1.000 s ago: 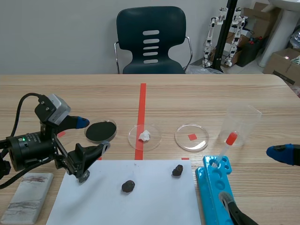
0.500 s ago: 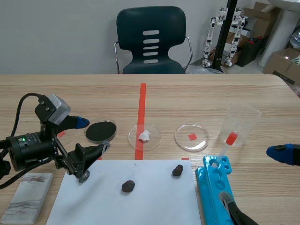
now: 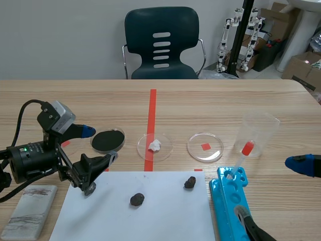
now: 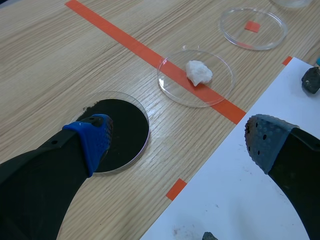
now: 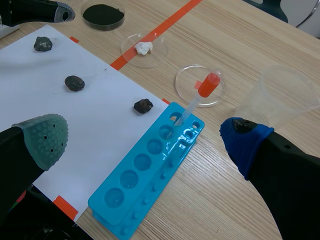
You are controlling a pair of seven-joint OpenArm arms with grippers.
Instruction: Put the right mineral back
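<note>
Sitting lower centre on white paper (image 3: 160, 211), right mineral (image 3: 189, 182): small, hard, lumpy, likely light; pinch across its broader flanks. Left claw (image 4: 180, 137), right claw (image 5: 145, 137) gape wide, empty.

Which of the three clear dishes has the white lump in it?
The middle dish, on the orange tape line. The left dish holds black powder; the right dish shows only a tape square.
</note>
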